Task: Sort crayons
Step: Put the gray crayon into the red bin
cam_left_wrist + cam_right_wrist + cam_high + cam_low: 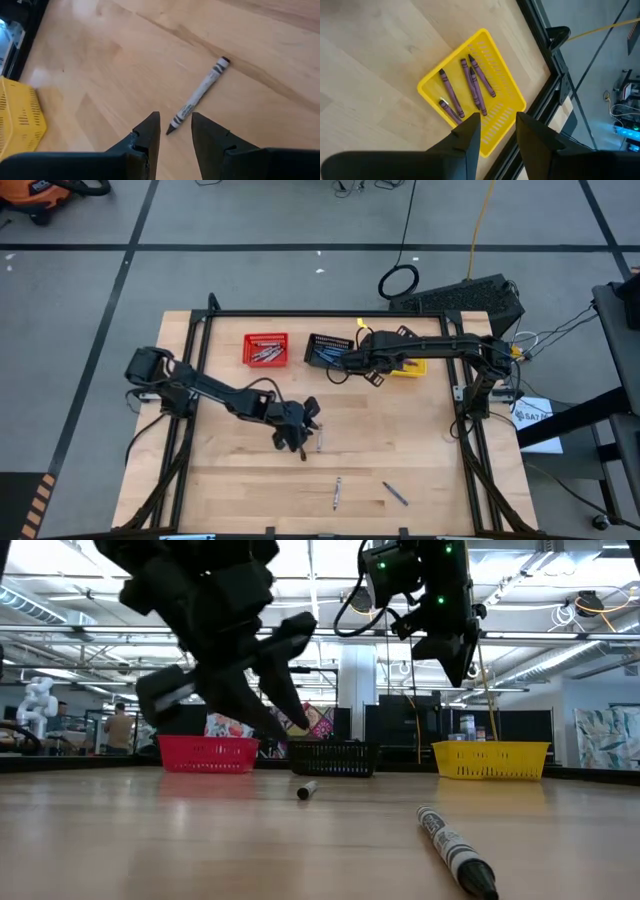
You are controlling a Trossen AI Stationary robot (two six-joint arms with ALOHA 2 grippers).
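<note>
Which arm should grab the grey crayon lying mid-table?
Left. The left gripper hangs open right at the grey crayon, its tip between the fingers. The right gripper is over the yellow basket, empty.

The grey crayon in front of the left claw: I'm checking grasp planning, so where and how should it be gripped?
Grip the grey crayon at mid-barrel, from straight above, fingers across its width. It lies flat on the bare table, so only its long sides offer purchase, and its tapered tip would slip. The left claw is open, at the tip end.
</note>
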